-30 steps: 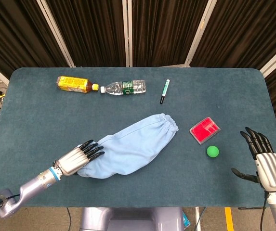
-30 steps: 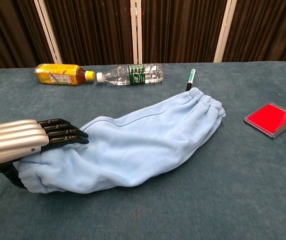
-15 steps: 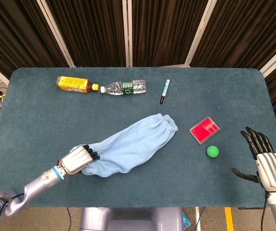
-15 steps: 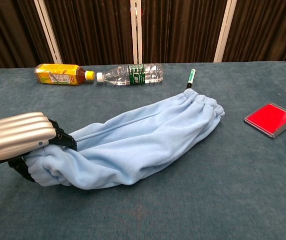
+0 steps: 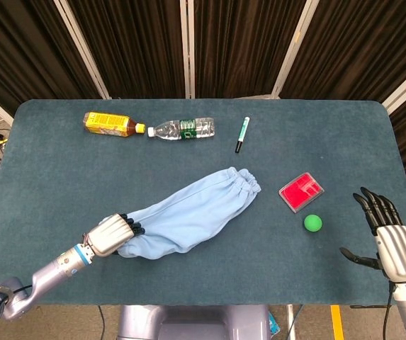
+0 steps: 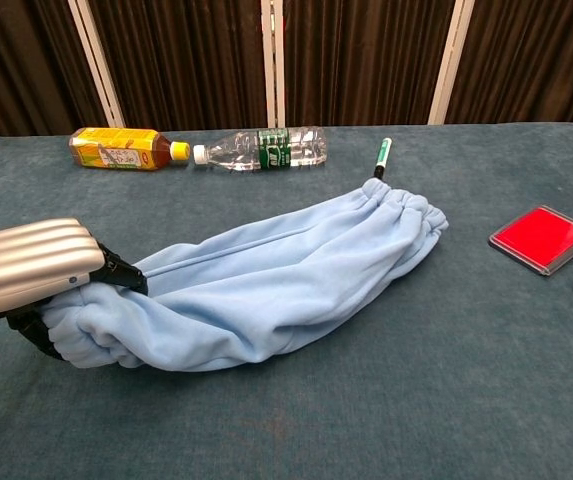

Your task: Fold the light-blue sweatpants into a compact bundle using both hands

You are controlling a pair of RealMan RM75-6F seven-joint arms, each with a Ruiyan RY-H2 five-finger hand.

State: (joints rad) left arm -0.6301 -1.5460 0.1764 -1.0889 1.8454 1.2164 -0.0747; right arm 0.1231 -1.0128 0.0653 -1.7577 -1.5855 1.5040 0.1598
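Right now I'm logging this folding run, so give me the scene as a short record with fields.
garment: light-blue sweatpants, lying long and diagonal on the table, not yet a bundle
left hand: grips the near end of the sweatpants, fingers curled into the cloth
right hand: at the table's right edge, fingers apart, holding nothing
back of table: yellow-label bottle, clear bottle, pen
right of garment: red pad, green ball

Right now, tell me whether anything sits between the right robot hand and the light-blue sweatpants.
Yes. The small green ball and the flat red case lie on the teal table between the right robot hand and the elastic end of the light-blue sweatpants. The left robot hand grips the other end.
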